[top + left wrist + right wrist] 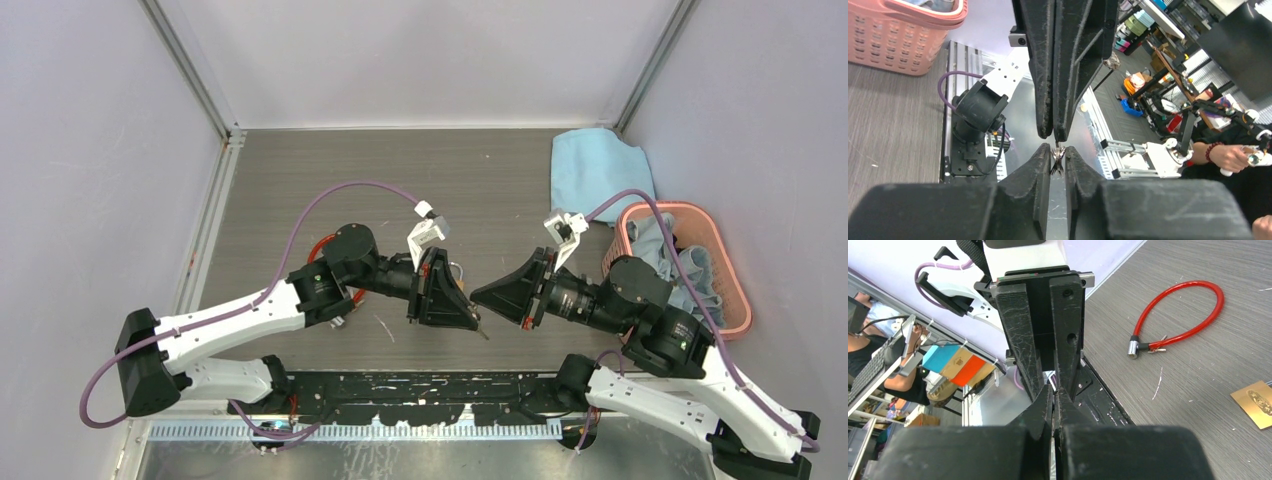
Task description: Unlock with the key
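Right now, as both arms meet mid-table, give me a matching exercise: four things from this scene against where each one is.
Things:
1. the key
2. red cable lock
3. pink basket
4. blue cloth

Places:
a. far right corner of the table
b. lying looped on the table, in no gripper
c. pinched between the fingers of the left gripper
d. right edge of the table, fabric inside

Pairs: 1-c, 2-b, 3-d, 4-a

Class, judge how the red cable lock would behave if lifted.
The red cable lock probably feels springy rather than floppy: it lies in a smooth arc. Its glossy coat looks slippery. The metal end would likely hang lowest.
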Tool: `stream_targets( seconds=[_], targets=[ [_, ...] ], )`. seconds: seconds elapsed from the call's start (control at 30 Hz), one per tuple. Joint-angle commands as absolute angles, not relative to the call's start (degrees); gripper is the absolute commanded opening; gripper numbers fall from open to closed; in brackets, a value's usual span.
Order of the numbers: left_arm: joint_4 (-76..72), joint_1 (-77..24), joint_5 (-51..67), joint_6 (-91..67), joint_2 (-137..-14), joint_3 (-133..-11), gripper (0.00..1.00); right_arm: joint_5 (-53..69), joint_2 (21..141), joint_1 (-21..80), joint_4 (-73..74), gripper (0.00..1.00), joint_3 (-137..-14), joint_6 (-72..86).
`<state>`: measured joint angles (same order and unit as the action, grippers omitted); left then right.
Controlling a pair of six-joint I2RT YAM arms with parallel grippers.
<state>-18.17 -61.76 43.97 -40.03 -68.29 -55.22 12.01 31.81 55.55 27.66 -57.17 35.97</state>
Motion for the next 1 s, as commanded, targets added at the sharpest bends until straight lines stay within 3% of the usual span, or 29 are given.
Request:
stream_targets(
  seconds=[0.0, 0.1, 0.23, 0.6, 0.83, 0.97],
  targets=[
    [-20.07, -61.4, 41.72, -39.66, -68.3, -58.22, 0.27, 8.43, 31.22, 55.88, 23.71, 0.01, -57.81, 36.48],
    [-20.04, -61.15, 39.57, -39.64, -68.03, -58.13, 0.41, 6.22, 31.04, 55.82, 21.81, 0.01, -57.0, 38.02],
    [-21.06, -60.72, 35.86, -39.96, -67.18, -57.23, 0.5, 2.96, 30.05, 55.9, 19.98, 0.01, -55.96, 39.37],
    [-29.95, -58.72, 22.59, -44.93, -64.18, -51.24, 0.42, -1.49, 28.87, 55.9, 15.89, 0.01, -54.67, 41.44],
    [-35.1, -58.27, 22.92, -47.25, -64.06, -50.1, 0.5, -5.49, 28.8, 55.89, 15.1, 0.01, -53.88, 41.66],
    [-35.59, -58.27, 21.1, -47.76, -64.0, -49.86, 0.5, -5.49, 29.89, 55.9, 14.94, 0.01, -54.05, 41.41]
  ],
)
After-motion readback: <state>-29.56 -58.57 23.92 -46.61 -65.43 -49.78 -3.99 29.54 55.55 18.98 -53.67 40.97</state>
